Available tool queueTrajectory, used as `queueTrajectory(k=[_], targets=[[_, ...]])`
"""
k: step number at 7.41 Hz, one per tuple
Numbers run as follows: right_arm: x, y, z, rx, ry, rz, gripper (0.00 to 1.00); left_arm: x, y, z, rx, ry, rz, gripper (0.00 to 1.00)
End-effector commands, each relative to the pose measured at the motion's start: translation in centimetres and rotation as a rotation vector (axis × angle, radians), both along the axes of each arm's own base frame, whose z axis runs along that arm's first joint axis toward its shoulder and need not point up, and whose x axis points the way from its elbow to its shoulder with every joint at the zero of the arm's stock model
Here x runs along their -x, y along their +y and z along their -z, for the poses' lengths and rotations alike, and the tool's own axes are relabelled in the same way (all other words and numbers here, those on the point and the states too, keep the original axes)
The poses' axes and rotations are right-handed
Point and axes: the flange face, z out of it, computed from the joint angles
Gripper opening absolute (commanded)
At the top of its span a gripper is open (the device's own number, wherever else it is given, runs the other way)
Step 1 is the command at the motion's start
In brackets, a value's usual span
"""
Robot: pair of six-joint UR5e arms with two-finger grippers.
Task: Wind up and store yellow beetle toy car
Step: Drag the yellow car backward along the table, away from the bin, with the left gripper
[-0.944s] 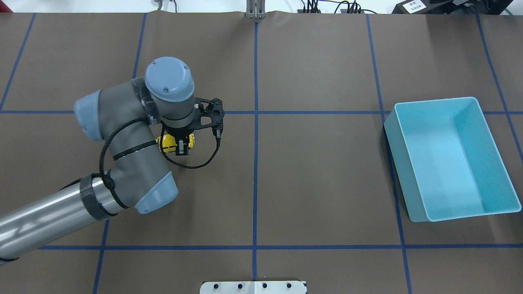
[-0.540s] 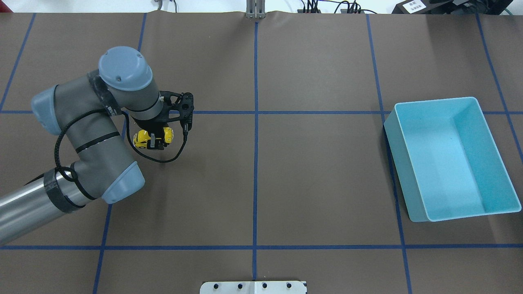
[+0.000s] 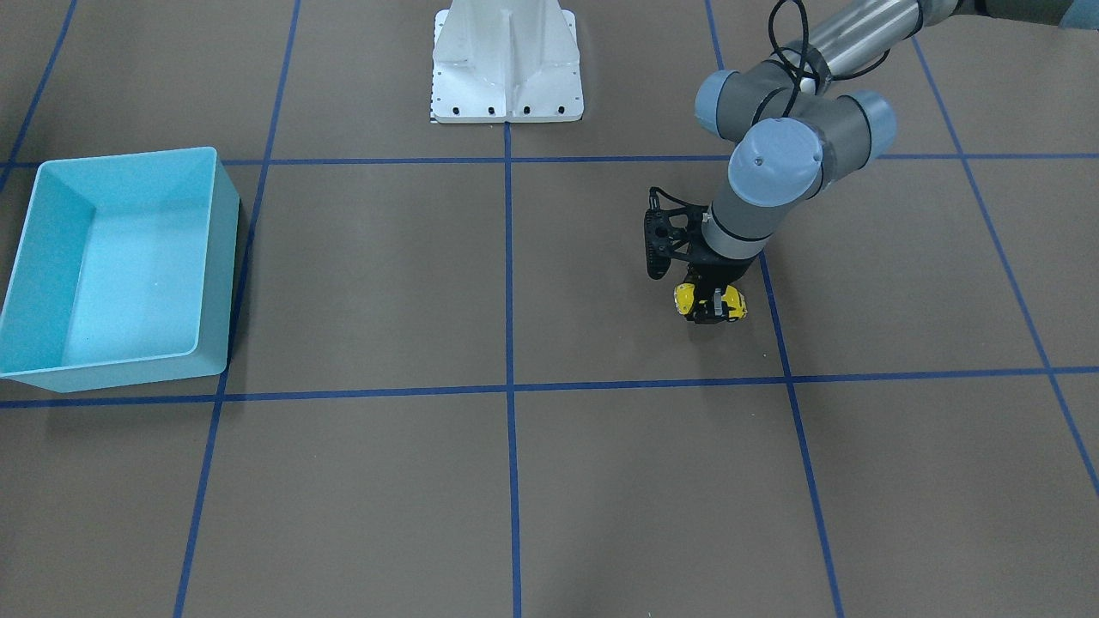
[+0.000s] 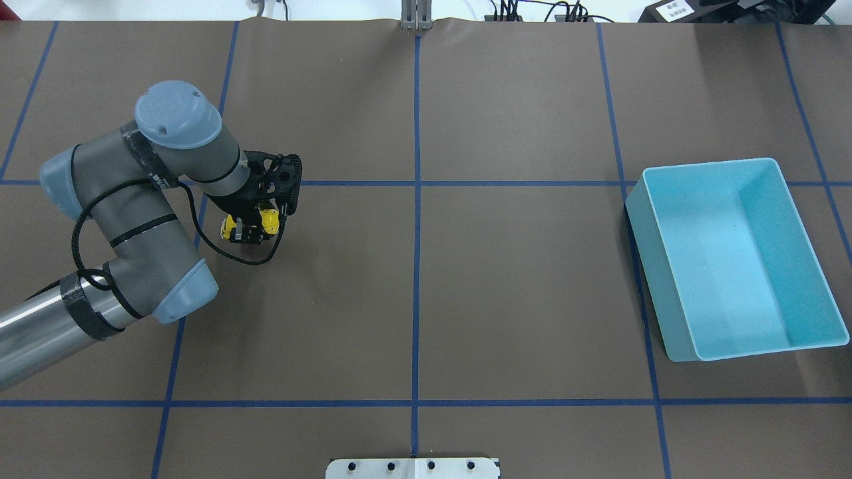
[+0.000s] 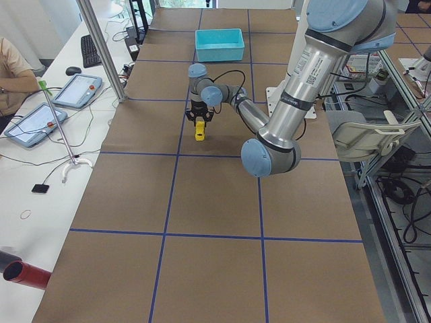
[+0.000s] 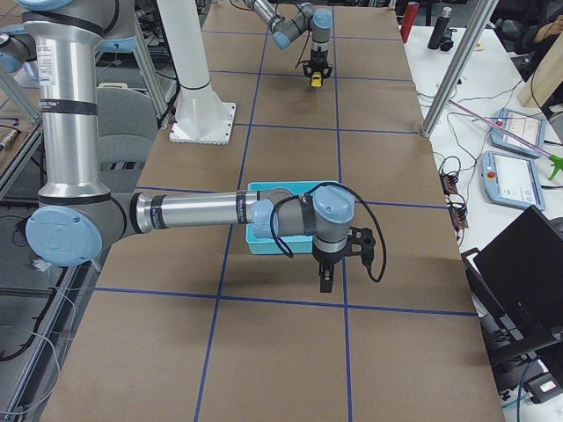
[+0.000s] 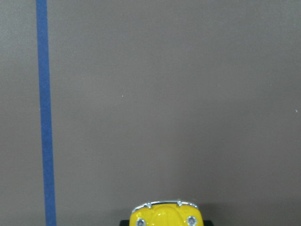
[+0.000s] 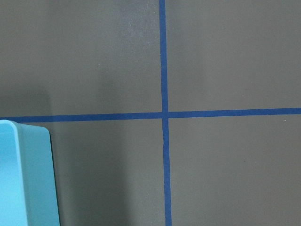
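Note:
The yellow beetle toy car (image 4: 269,220) sits between the fingers of my left gripper (image 4: 247,229), which is shut on it, low over the brown table just right of a blue tape line. It also shows in the front view (image 3: 684,298), the left side view (image 5: 199,130) and the left wrist view (image 7: 164,215). I cannot tell whether its wheels touch the table. The light blue bin (image 4: 647,266) stands empty at the far right. My right gripper (image 6: 325,281) hangs beside the bin (image 6: 260,243); I cannot tell whether it is open or shut.
Blue tape lines grid the brown table. The white robot base plate (image 3: 506,103) is at the robot's edge. The bin corner (image 8: 26,179) shows in the right wrist view. Tablets (image 5: 74,91) and a metal pole (image 5: 101,47) stand past the far edge.
My left arm has moved to the left, carrying the yellow car along with it. The bin has not moved.

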Motion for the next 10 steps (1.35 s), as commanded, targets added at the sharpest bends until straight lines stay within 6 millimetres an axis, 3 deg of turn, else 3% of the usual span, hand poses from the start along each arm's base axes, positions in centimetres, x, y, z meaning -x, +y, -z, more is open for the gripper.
queueTrajectory(k=[1, 5, 10], targets=[[0.0, 0.0, 0.0, -0.001, 0.000, 0.000, 1.00, -0.4, -0.1, -0.6, 0.010, 0.000, 0.002, 0.00], [-0.1, 0.0, -0.1, 0.001, 0.008, -0.001, 1.00, -1.3, -0.3, -1.4, 0.007, 0.010, -0.008, 0.00], [-0.1, -0.1, 0.0, -0.003, 0.017, -0.002, 1.00, -1.2, -0.3, -1.8, -0.006, 0.022, -0.009, 0.00]])
